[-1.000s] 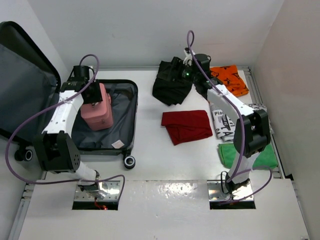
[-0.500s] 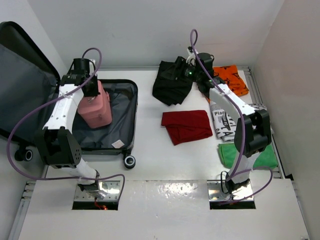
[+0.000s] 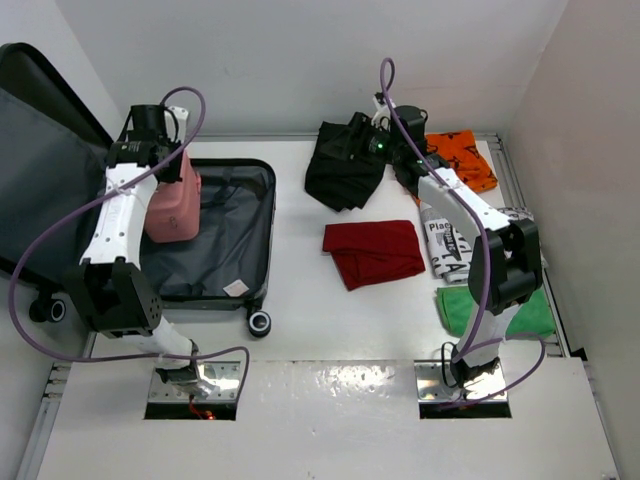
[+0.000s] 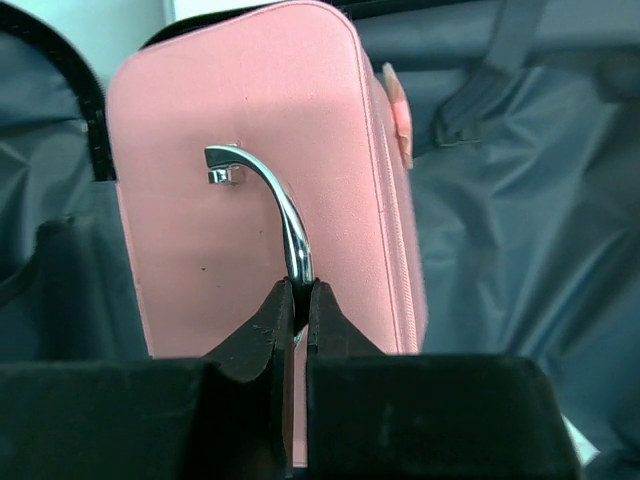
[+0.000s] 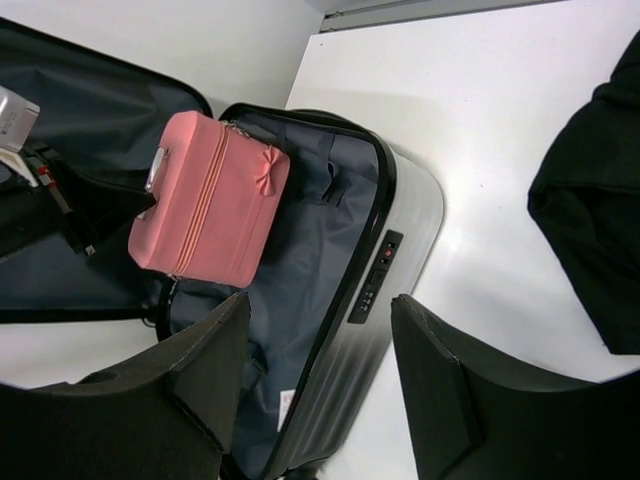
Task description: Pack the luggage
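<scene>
The luggage (image 3: pixel 222 240) lies open at the left, its dark grey lining up and its lid (image 3: pixel 40 170) raised against the wall. A small pink box (image 3: pixel 172 210) hangs tilted over the luggage's back left corner. My left gripper (image 3: pixel 172 168) is shut on the box's chrome handle (image 4: pixel 285 215). In the left wrist view the fingertips (image 4: pixel 298 300) pinch that handle against the pink box (image 4: pixel 200 220). My right gripper (image 3: pixel 358 135) is open and holds nothing, above a black garment. Its wrist view looks between the fingers (image 5: pixel 320 340) at the luggage (image 5: pixel 405 240) and the pink box (image 5: pixel 210 215).
A black garment (image 3: pixel 340 175) lies at the back centre, with a red one (image 3: pixel 375 250) in the middle. An orange one (image 3: pixel 462 160), a white printed one (image 3: pixel 445 240) and a green one (image 3: pixel 500 310) lie along the right. Walls enclose the table at the back and sides.
My left gripper has closed on the chrome handle and carried the pink box left and back toward the lid. The right gripper's jaws have narrowed a little.
</scene>
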You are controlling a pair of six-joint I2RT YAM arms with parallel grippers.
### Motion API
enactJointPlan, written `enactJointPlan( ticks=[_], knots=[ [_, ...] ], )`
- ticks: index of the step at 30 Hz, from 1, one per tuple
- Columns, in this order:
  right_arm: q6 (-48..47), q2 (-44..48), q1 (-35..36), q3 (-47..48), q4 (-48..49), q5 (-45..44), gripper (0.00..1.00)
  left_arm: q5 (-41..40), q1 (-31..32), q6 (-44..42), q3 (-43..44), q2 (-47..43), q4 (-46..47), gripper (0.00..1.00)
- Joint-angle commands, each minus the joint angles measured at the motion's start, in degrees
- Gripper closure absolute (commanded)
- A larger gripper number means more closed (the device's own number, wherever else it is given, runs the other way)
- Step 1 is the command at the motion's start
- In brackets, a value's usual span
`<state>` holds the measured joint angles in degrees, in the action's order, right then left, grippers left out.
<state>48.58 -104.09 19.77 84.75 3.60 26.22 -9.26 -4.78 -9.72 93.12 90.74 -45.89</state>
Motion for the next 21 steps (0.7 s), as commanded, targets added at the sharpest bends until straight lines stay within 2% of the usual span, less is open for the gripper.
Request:
enactJointPlan(
  ticks=[1,3,8,15,17,18,19,20,21],
  knots=[
    [0.2,-0.32,0.88,0.94,2.73,0.94,0.42,-2.43,-2.68,-3.91,-0.56,-4.6,5.54,1.0],
    [0.38,-0.23,0.71,0.94,2.91,1.2,0.42,-1.82,-3.22,-4.61,-2.49,-4.61,8.08,1.0],
    [0.55,-0.41,1.06,0.15,3.17,1.9,0.43,-0.41,-5.33,-9.0,-17.32,-8.03,20.65,1.0],
    [-0.94,0.03,0.88,-0.72,2.73,2.43,0.43,5.29,-7.09,-12.08,-24.83,-8.03,28.22,1.0],
    [-1.29,0.21,0.97,-1.25,2.73,2.52,0.42,7.31,-8.58,-12.08,-25.36,-6.54,28.22,0.86],
    [-1.38,0.47,0.89,-1.43,2.82,2.7,0.41,8.19,-8.58,-12.08,-25.36,-5.67,28.22,0.68],
    [-1.64,0.47,0.88,-1.43,2.73,2.79,0.39,8.72,-9.19,-12.08,-25.36,-5.66,28.22,0.68],
    [-1.9,0.64,0.97,-1.69,2.65,2.87,0.37,10.12,-9.2,-12.08,-25.36,-5.66,28.22,0.53],
    [-2.17,0.73,0.89,-1.78,2.64,3.05,0.35,10.66,-9.72,-12.08,-24.84,-5.66,28.22,0.48]
  ],
)
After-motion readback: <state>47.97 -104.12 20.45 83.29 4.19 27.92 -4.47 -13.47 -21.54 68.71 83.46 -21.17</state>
